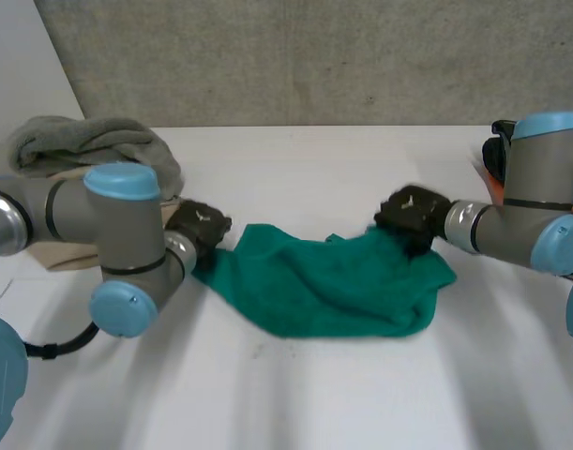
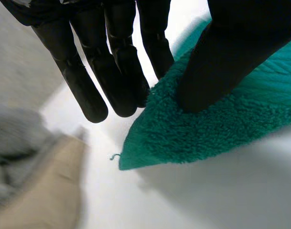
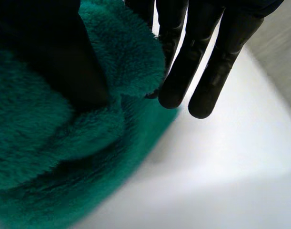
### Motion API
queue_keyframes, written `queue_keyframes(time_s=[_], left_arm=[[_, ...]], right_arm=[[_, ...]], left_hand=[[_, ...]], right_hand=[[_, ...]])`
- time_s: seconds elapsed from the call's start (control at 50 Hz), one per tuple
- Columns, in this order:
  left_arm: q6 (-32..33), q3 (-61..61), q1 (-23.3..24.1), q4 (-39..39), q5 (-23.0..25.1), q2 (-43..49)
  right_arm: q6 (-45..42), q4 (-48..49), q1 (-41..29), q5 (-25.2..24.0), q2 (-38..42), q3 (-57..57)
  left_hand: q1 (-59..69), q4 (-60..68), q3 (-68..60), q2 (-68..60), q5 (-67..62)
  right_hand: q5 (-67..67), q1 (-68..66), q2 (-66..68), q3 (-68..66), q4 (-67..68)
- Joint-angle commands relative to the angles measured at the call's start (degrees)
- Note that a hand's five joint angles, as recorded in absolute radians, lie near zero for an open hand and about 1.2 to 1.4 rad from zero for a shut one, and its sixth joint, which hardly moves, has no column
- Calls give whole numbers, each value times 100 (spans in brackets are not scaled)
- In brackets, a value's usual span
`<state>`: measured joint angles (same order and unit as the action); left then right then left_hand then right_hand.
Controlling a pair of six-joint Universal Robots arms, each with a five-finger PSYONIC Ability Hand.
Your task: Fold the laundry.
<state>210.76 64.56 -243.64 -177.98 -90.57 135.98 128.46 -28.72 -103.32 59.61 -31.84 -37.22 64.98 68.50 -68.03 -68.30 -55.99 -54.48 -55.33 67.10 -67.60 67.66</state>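
Observation:
A green towel lies crumpled across the middle of the white table. My left hand is at its left corner. In the left wrist view the thumb presses down on the towel near that corner, and the straight fingers hang just beside the towel's edge, over the bare table. My right hand is at the towel's upper right part. In the right wrist view a fold of the towel is bunched between the thumb and the straight fingers.
A heap of grey cloth sits at the back left, with a beige cloth under my left arm, also close to the left hand's fingertips. A black and orange object stands at the right edge.

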Motion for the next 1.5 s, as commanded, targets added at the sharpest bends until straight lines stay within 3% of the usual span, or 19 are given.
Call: queue_keyframes(time_s=[0.02,0.04,0.12,0.22,0.46,0.58,0.74,0.8,0.86,0.88,0.9,1.02,1.22,1.32,1.5], left_arm=[[193,-1111,10,-1071,-488,-396],[150,-1330,-8,-1560,-593,-501],[132,-1543,18,-3044,-734,-905],[123,-1499,53,-4148,-796,-1214],[70,310,62,-4140,-734,-1610],[35,1662,106,-4131,-726,-1592],[35,2684,150,-4131,-708,-1714],[35,2825,133,-4131,-717,-2021],[35,2860,133,-4122,-717,-2242],[35,2852,141,-4114,-717,-2347],[35,2852,150,-4096,-717,-2409],[44,2764,247,-3921,-656,-2936],[61,2623,730,-3428,-321,-3842],[61,2562,950,-3244,-321,-4211],[79,2456,1091,-3103,-312,-4896]], right_arm=[[1451,2596,-12,647,-911,162],[1924,3339,5,1049,-1121,101],[2630,4818,5,1894,-1700,-232],[2641,5272,-21,2082,-2405,-707],[2632,4807,32,1572,-3021,-2640],[2500,4052,23,1449,-2960,-3877],[2298,3980,58,1387,-2784,-4873],[2368,3971,171,1352,-2784,-4918],[2464,3918,356,1334,-2793,-4935],[2543,3901,453,1343,-2802,-4927],[2579,3892,471,1360,-2810,-4927],[3070,3892,471,1413,-2863,-4935],[5082,3927,-12,1369,-2943,-4286],[5725,3997,-486,1396,-2135,-3803],[5647,4006,-751,1694,-518,-2160]], left_hand=[[1502,1150,-1197,-1170,-1401],[1502,1150,-1197,-1170,-1401],[1502,1150,-1197,-1170,-1401],[1502,1150,-1197,-1170,-1401],[1502,1150,-1197,-1170,-1401],[1502,1150,-1197,-1170,-1401],[1502,1150,-1197,-1170,-1401],[1502,1150,-1197,-1170,-1401],[1502,1150,-1197,-1170,-1401],[1502,1150,-1197,-1170,-1401],[1502,1150,-1197,-1170,-1401],[1502,1150,-1197,-1170,-1401],[1502,1150,-1197,-1170,-1401],[1502,1150,-1197,-1170,-1401],[1502,1150,-1197,-1170,-1401]], right_hand=[[-1552,-2467,1290,-1240,1234],[-1552,-2467,1290,-1240,1234],[-1552,-2467,1290,-1240,1234],[-1552,-2467,1290,-1240,1234],[-1552,-2467,1290,-1240,1234],[-1552,-2467,1290,-1240,1234],[-1552,-2467,1290,-1240,1234],[-1392,-2306,1129,-1079,1073],[2144,1230,-2407,2457,-2463],[4740,3826,-5003,5053,-5059],[5448,4533,-5710,5760,-5766],[5448,4533,-5710,5760,-5766],[5448,4533,-5710,5760,-5766],[5448,4533,-5710,5760,-5766],[5448,4533,-5710,5760,-5766]])
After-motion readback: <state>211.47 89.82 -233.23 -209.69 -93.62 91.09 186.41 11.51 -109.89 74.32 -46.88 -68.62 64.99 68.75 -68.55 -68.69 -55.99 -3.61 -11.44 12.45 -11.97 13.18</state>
